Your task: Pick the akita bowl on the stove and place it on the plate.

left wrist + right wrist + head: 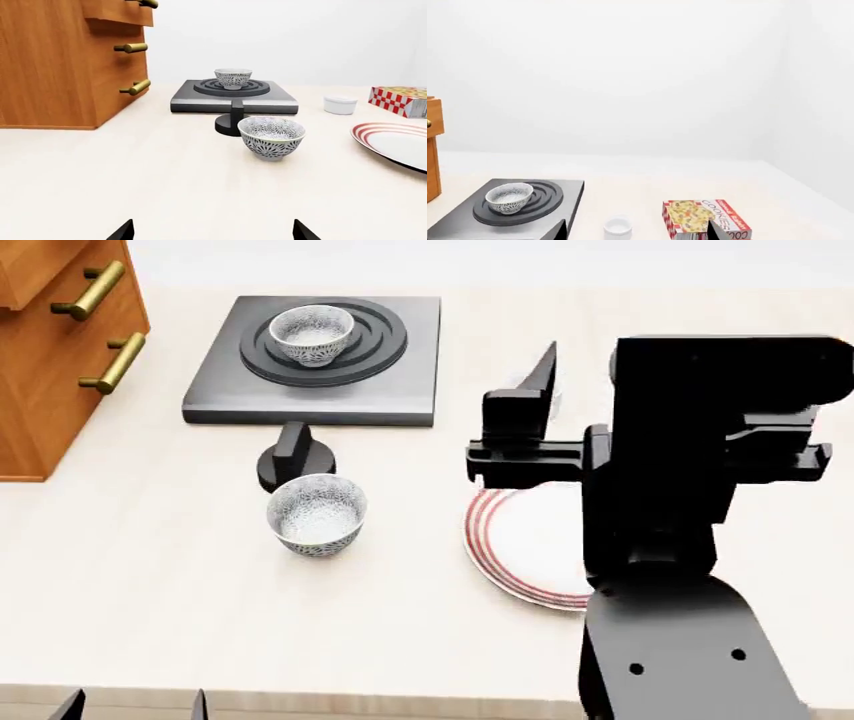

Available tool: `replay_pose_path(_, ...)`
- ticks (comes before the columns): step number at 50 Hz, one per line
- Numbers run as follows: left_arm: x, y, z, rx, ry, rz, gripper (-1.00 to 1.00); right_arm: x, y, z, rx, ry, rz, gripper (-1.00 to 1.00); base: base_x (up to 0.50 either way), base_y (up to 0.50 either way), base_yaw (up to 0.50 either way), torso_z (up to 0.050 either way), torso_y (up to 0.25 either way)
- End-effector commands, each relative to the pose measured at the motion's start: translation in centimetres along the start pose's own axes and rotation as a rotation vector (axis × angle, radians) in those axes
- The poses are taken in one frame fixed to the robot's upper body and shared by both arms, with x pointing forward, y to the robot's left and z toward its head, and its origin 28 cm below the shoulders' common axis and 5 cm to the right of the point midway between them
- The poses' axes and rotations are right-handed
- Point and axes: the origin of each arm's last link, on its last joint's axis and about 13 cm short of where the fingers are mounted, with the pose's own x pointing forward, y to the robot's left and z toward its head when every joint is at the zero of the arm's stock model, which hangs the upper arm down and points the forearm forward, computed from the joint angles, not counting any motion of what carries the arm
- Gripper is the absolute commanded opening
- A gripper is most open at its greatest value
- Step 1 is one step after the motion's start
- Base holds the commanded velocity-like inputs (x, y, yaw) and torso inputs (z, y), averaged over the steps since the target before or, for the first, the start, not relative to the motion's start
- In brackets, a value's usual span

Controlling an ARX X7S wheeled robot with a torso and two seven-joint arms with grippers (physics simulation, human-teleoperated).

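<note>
The akita bowl [312, 335] sits upright in the middle of the stove's [400, 380] black rings, also seen in the left wrist view as the bowl [233, 77] on the stove [200, 102]. A second, matching bowl [318, 515] stands on the table in front of the knob [294, 460]. The red-ringed plate [514, 550] lies to the right, partly hidden by my right arm [667, 470]. My left gripper [213, 232] is open and empty, low at the table's near edge. My right gripper [638, 232] is open and empty, raised above the plate, facing the white cup and the cookie box.
A wooden cabinet [54, 350] with brass handles stands left of the stove. A small white cup [340, 105] and a cookie box [400, 100] sit behind the plate [397, 142]. The second bowl [271, 136] and knob [230, 122] lie between my left gripper and the stove.
</note>
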Motion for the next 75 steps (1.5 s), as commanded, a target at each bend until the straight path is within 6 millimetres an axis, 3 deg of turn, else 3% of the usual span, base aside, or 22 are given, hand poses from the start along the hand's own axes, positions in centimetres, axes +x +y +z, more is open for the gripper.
replay_pose_path(1, 0.0, 0.0, 0.1, 0.001, 0.002, 0.001, 1.00, 0.4, -2.5, 4.5, -0.054, -0.003, -0.017, 1.00, 0.00, 0.00, 0.00, 0.000, 0.000)
replay_pose_path(7, 0.0, 0.0, 0.0, 0.001, 0.002, 0.003, 1.00, -1.1, -3.8, 3.7, -0.038, 0.020, -0.019, 1.00, 0.00, 0.00, 0.00, 0.000, 0.000)
replay_pose_path(9, 0.0, 0.1, -0.1, 0.001, 0.002, 0.003, 1.00, -2.0, -4.3, 2.5, -0.024, 0.052, 0.003, 1.00, 0.00, 0.00, 0.00, 0.000, 0.000)
replay_pose_path(20, 0.0, 0.1, -0.1, 0.001, 0.002, 0.003, 1.00, -2.0, -4.3, 2.5, -0.024, 0.052, 0.003, 1.00, 0.00, 0.00, 0.00, 0.000, 0.000)
replay_pose_path(21, 0.1, 0.1, -0.2, 0.000, 0.004, 0.006, 1.00, -2.7, -4.9, -0.2, -0.054, 0.057, 0.001, 1.00, 0.00, 0.00, 0.00, 0.000, 0.000)
replay_pose_path(26, 0.1, 0.1, 0.0, 0.000, 0.004, 0.008, 1.00, -3.1, -4.9, -1.5, -0.084, 0.052, -0.001, 1.00, 0.00, 0.00, 0.00, 0.000, 0.000)
replay_pose_path(66, 0.0, 0.1, -0.1, -0.002, 0.004, 0.012, 1.00, -3.2, -4.9, -1.3, -0.072, 0.035, 0.012, 1.00, 0.00, 0.00, 0.00, 0.000, 0.000)
replay_pose_path(72, 0.4, 0.0, 1.4, 0.032, -0.019, -0.005, 1.00, -3.3, -4.8, -1.1, -0.071, 0.035, 0.011, 1.00, 0.00, 0.00, 0.00, 0.000, 0.000)
replay_pose_path(73, 1.3, -0.4, 3.9, 0.042, -0.039, -0.029, 1.00, -3.3, -4.8, -1.1, -0.070, 0.035, 0.010, 1.00, 0.00, 0.00, 0.00, 0.000, 0.000)
replay_pose_path(75, 2.8, -0.7, 7.0, 0.058, -0.075, -0.047, 1.00, -3.2, -4.9, -1.3, -0.068, 0.036, 0.009, 1.00, 0.00, 0.00, 0.00, 0.000, 0.000)
